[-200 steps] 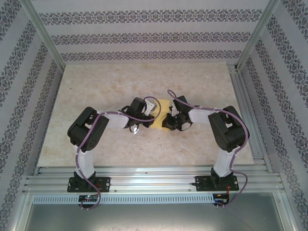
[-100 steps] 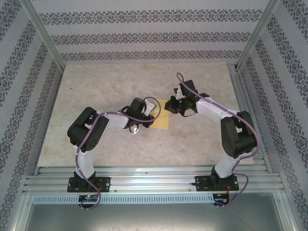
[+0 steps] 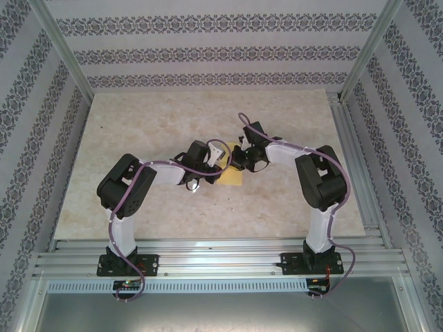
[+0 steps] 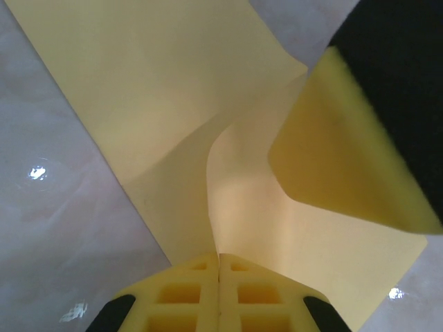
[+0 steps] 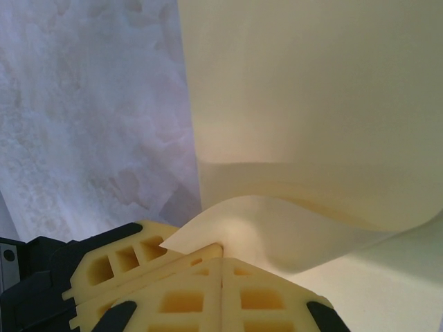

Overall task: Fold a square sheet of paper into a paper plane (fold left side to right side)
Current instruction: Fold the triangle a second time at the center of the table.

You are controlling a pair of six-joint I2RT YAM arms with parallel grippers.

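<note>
Our left end effector (image 4: 219, 261) has its two fingers pressed together, and a raised ridge of the square sheet of paper (image 4: 152, 76) runs straight into the seam between them, so we read it as pinching the sheet. Ahead of those fingers the mustard-yellow paper lies mostly flat on the pale marbled worktop (image 4: 55, 207), and it lifts only along the ridge that comes toward the fingertips. Ahead and to the right, a yellow-padded finger (image 4: 339, 159) of the other arm hangs over the sheet. Our right end effector (image 5: 221, 257) is also closed, nipping a curled corner of the same sheet just at its fingertips. From there the paper bends up and spreads away ahead and to the right. From above, both end effectors meet close together over the sheet, part of which shows just behind them.
</note>
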